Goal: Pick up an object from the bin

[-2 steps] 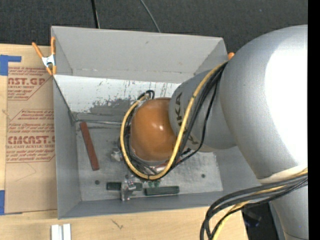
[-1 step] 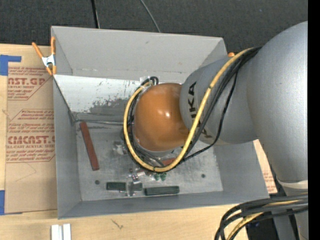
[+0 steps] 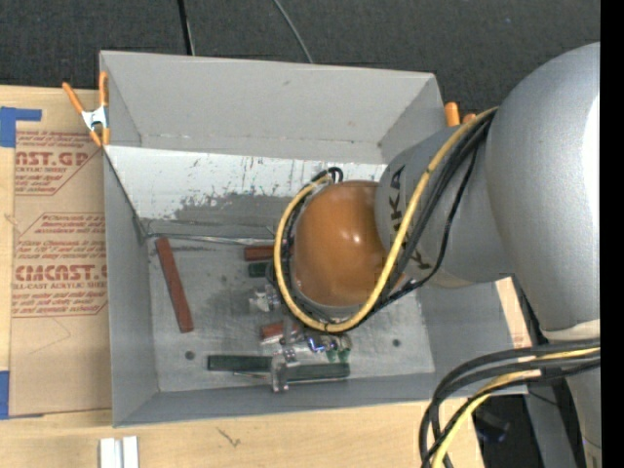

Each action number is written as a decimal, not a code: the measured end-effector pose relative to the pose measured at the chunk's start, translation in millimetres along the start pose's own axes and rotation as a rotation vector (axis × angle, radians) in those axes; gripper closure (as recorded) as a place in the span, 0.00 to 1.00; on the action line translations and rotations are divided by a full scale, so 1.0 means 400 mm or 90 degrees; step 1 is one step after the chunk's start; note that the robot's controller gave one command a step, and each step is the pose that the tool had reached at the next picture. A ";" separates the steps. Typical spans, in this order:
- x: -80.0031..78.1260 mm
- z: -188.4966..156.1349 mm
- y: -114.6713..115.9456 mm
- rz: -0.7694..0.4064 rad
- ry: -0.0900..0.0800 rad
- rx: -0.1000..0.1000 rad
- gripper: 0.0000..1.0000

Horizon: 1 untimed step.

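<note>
Claw [image 3: 286, 357] sits low under the orange wrist cover [image 3: 336, 242], near the front wall of the bin [image 3: 127, 291], over a dark green flat strip [image 3: 234, 364], beside a small red piece [image 3: 271, 331]. Released or clenched, I cannot tell. A long brown stick [image 3: 174, 283] lies well apart.

In the bin [image 3: 127, 310], a long stick [image 3: 175, 286] is lying on the left of the floor, slanting from back to front. A small block [image 3: 258, 253] is sitting near the middle, toward the back wall. A flat strip [image 3: 237, 364] is lying along the front, with the gripper [image 3: 285, 361] hanging over its middle. Another small piece [image 3: 271, 331] is lying just behind the gripper. The arm [image 3: 439, 213] is extending in from the right.
</note>
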<state>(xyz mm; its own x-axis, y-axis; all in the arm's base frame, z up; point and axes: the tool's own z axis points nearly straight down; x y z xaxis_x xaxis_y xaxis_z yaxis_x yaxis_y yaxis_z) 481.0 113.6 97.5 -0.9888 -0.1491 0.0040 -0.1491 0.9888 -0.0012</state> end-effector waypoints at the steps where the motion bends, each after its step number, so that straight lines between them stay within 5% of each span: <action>1: -0.014 0.060 0.052 0.076 -0.008 -0.002 0.00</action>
<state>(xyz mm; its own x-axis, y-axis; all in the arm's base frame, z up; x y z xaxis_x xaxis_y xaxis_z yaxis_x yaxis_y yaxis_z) 483.2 135.1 73.4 -0.9995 -0.0306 -0.0088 -0.0306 0.9995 0.0022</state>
